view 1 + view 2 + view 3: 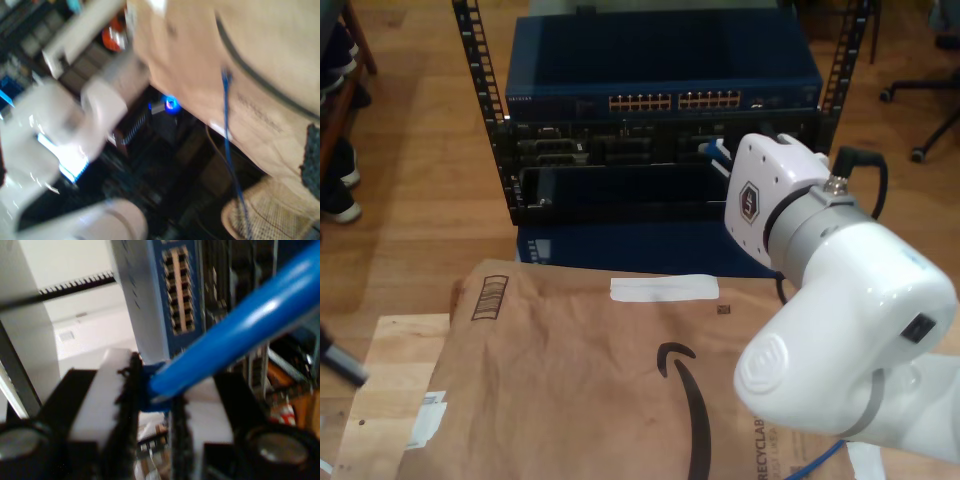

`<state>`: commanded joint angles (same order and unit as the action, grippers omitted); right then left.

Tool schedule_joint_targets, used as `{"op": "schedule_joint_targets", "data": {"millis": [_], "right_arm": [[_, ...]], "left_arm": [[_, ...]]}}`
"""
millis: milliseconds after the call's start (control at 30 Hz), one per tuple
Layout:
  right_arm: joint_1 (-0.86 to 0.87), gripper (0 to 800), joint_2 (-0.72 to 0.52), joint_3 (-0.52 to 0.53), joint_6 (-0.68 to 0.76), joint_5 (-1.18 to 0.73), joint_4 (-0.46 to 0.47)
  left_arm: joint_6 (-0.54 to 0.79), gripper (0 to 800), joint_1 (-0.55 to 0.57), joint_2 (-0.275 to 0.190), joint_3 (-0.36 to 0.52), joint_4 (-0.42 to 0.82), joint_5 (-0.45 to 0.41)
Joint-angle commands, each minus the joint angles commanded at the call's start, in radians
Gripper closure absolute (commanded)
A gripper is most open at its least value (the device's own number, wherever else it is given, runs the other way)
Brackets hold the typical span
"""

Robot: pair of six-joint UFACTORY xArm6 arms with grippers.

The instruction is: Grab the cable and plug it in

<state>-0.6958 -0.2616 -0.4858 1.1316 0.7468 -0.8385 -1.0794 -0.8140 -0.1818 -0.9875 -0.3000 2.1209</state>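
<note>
Two fingers [125, 405] of my second gripper [152, 410] pinch the cable [240, 330] just behind its plug end, so that the plug can be steered by the stiff part nearest it; the blue sheath runs out past the camera. Beyond the fingers stands a blue switch [165, 295] with rows of ports, seen close and at a tilt, which I judge to be the target of the insertion. In the exterior view a white arm [840, 300] reaches toward the rack [660, 130], and a bit of blue [717, 152] shows at its tip against the dark panels below the port rows; whether the plug is seated I cannot tell. My first wrist view is blurred: a thin blue run of the cable [227, 125] hangs past brown paper, and whether my first gripper's fingers are spread I cannot tell. Brown paper packaging [580, 370] lies in front of the rack on a wooden table top; a chair base [920, 90] stands at the exterior view's right.
</note>
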Motion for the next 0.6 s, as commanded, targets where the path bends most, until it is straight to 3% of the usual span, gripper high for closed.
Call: {"op": "schedule_joint_targets", "data": {"millis": [267,433,600], "right_arm": [[-0.005,786,0.098,0.008,-0.058,0.196,-0.002],[-0.005,791,0.103,0.008,-0.058,0.198,-0.012],[-0.005,797,0.112,0.011,-0.058,0.199,-0.032]], "left_arm": [[0.356,1,-0.29,-0.147,0.276,0.27,-0.135],[0.497,1,-0.485,-0.157,0.43,0.419,-0.344],[0.575,1,-0.572,-0.16,0.526,0.496,-0.453]]}}
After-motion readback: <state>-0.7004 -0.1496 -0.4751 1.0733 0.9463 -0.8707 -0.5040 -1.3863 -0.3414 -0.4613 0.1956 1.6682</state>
